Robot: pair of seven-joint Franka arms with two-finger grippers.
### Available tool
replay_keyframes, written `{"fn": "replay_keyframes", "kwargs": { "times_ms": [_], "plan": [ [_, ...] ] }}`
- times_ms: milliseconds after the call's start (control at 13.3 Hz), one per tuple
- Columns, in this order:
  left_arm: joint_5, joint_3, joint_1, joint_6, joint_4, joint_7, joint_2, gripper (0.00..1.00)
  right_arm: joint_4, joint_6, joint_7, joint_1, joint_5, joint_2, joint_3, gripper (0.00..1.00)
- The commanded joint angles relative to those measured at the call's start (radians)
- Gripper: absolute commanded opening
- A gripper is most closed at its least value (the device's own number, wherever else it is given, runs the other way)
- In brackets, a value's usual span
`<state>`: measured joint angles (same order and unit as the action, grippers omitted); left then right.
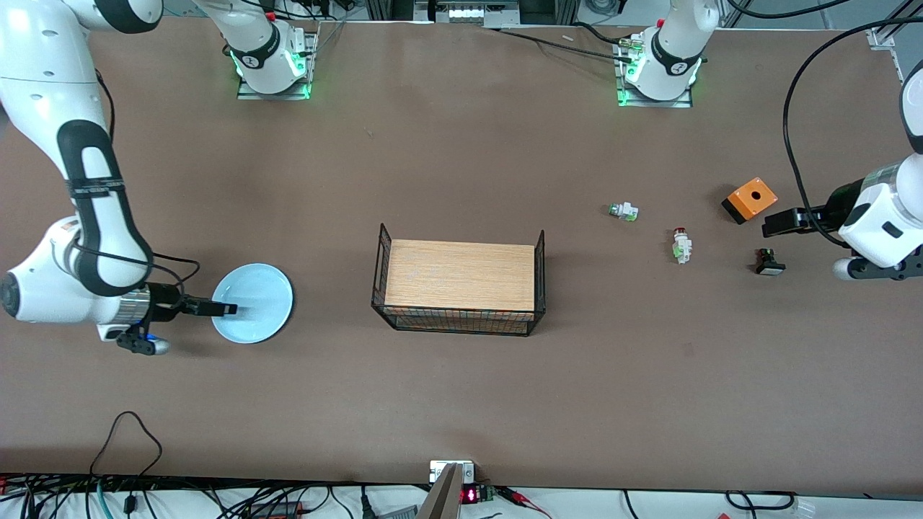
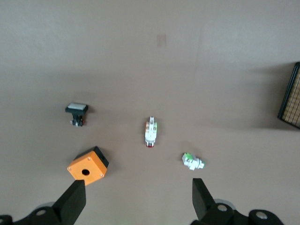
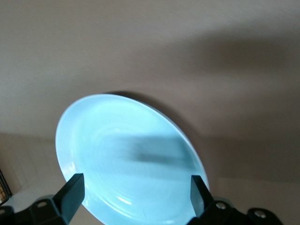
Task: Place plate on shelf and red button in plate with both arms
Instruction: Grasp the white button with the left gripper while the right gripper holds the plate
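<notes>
The rack (image 1: 459, 287) stands mid-worktop (image 1: 461, 389). The plate (image 1: 254, 303) lies toward the right arm's end, well apart from the rack. Toward the left arm's end lie the red button (image 1: 681, 246), two other switches (image 1: 624, 211) (image 1: 769, 262) and a box (image 1: 750, 200), all apart.
</notes>
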<state>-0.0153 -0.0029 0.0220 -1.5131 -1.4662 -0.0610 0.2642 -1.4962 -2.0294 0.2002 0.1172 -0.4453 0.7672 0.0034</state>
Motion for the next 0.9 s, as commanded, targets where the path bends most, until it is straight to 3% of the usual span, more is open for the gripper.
{"fn": "replay_keyframes", "kwargs": {
  "times_ms": [0,528,829],
  "plan": [
    [-0.012,-0.009,-0.011,0.01,-0.017,-0.013,0.067,1.0,0.024,0.0,0.031,-0.004,0.003,0.0,-0.005,1.0],
    [-0.012,-0.019,-0.065,-0.215,-0.166,-0.011,0.165,1.0,0.048,-0.031,0.186,0.018,0.051,0.035,-0.011,1.0],
    [-0.012,-0.019,-0.065,-0.363,-0.281,0.0,0.17,1.0,0.048,-0.069,0.192,0.009,0.06,0.055,-0.011,0.92]
  ]
}}
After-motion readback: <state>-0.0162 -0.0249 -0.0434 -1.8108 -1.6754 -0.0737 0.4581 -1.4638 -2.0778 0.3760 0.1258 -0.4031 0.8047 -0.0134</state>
